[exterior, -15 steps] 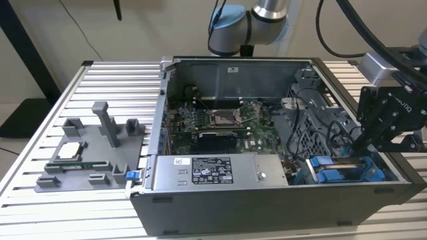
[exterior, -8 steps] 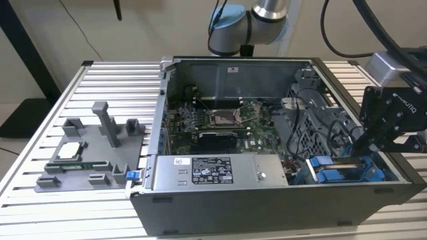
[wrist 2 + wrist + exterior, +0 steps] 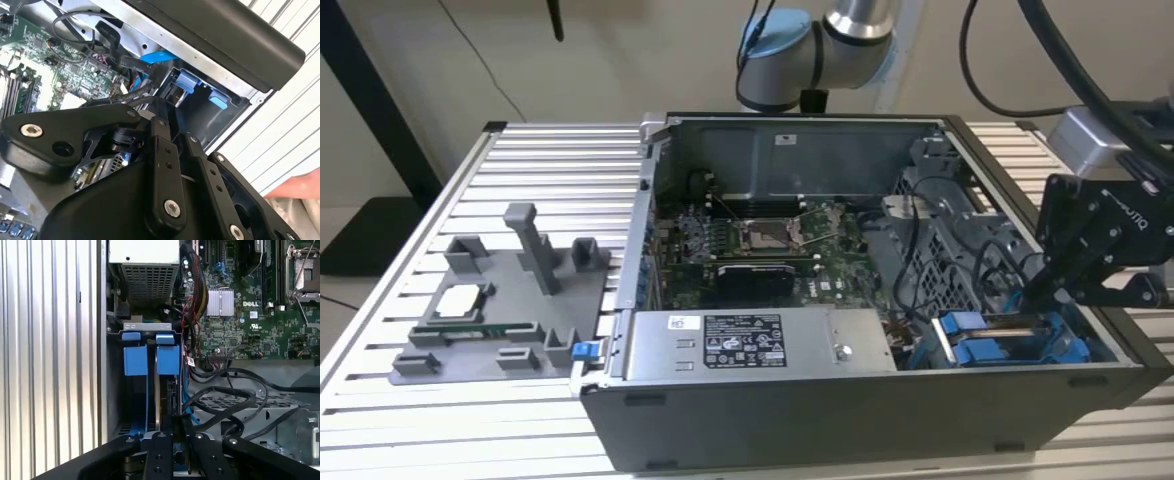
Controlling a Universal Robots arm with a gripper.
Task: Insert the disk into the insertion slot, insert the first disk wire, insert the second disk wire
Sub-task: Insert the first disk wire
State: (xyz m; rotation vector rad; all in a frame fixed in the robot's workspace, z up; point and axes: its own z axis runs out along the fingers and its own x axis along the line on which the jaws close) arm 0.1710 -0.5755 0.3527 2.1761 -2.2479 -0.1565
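Note:
The disk [image 3: 167, 360] stands on edge in its blue carrier inside the insertion slot [image 3: 147, 327], a grey metal cage with blue parts at the case's corner [image 3: 1001, 345]. A second blue carrier [image 3: 135, 360] sits beside it. My gripper [image 3: 176, 427] hangs directly over the disk's rear edge, shut on a black wire end that meets the disk there. In the second wrist view the gripper [image 3: 162, 102] reaches down next to the blue tabs [image 3: 187, 80], with a black cable [image 3: 115, 100] running to its tip. The exterior view has the gripper [image 3: 1034, 295] just above the cage.
The open computer case [image 3: 787, 420] lies on a ribbed metal table [image 3: 547, 140]. The grey power-supply box [image 3: 747, 345] adjoins the cage, and the motherboard [image 3: 761, 240] lies behind. Loose black cables [image 3: 235, 400] loop beside the cage. A grey parts fixture [image 3: 507, 300] stands at the exterior view's left.

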